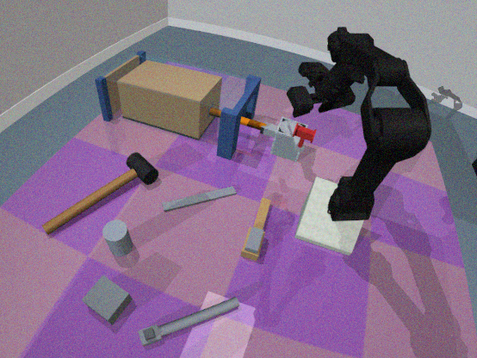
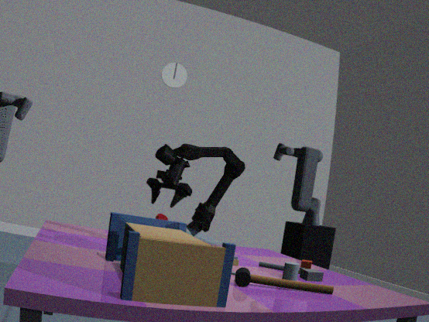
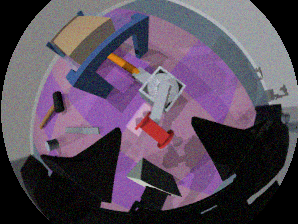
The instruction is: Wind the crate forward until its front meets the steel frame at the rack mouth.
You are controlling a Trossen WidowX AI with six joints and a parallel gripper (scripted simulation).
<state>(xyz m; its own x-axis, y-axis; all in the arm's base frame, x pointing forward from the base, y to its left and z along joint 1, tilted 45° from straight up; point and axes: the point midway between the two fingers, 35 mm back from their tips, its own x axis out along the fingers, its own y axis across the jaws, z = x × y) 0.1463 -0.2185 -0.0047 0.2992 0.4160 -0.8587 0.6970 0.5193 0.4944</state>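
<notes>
The tan crate [image 1: 168, 96] [image 2: 174, 267] [image 3: 80, 36] sits flat between the blue frame posts [image 1: 228, 133] [image 3: 109, 56]. A short gap shows between its front and the front posts. An orange strap [image 1: 241, 120] [image 3: 120, 62] runs from the crate to the grey winch [image 1: 286, 144] [image 3: 161, 90]. The red handle [image 1: 306, 133] [image 2: 161, 217] [image 3: 154, 129] sits on the end of the winch's crank arm. My gripper [image 1: 307, 86] [image 2: 166, 198] [image 3: 157, 125] is open and empty. It hangs well above the handle and touches nothing.
A mallet [image 1: 96, 191] [image 2: 283, 282], a flat grey bar [image 1: 199, 199], a grey cylinder [image 1: 117, 237], a grey block [image 1: 106, 298], a grey socket bar [image 1: 189, 320] and a wooden block tool [image 1: 257, 230] lie on the bench. My arm's base stands on a white plate [image 1: 320, 224]. A grey second arm [image 2: 306, 182] stands off the bench.
</notes>
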